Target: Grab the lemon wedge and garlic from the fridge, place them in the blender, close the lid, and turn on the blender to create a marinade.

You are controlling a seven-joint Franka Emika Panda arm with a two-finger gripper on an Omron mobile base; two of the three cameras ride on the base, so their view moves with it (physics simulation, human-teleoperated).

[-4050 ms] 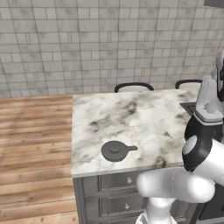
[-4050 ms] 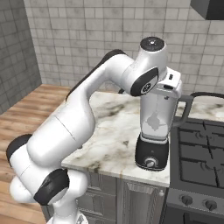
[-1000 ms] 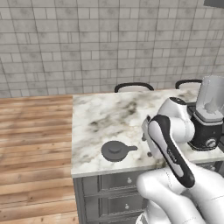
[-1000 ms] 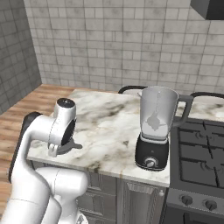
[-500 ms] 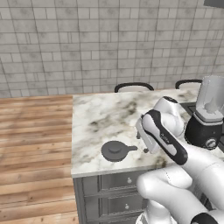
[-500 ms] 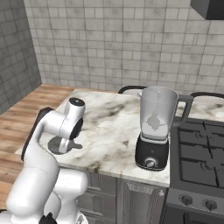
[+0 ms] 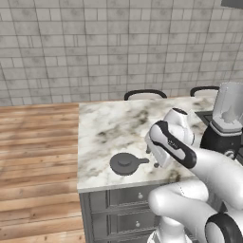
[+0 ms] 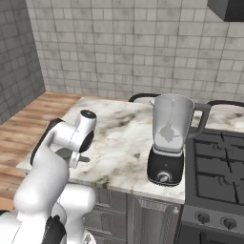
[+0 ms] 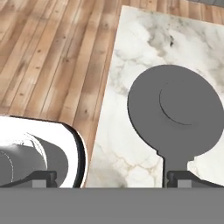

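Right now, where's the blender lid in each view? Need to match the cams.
Left base view: the lid lies flat near the marble counter's front edge, just left of the hand.
Right base view: mostly hidden behind the arm; a dark sliver, seemingly its tab, peeks out beside the hand.
Hand view: the lid sits centre-right, tab toward the camera.
Shared landmark: the counter's corner beside the wooden floor.

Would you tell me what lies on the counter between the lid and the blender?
In the right base view, only bare marble separates the lid from the blender.

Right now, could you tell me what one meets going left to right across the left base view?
Wooden floor → lid on the marble counter → fingers → blender.
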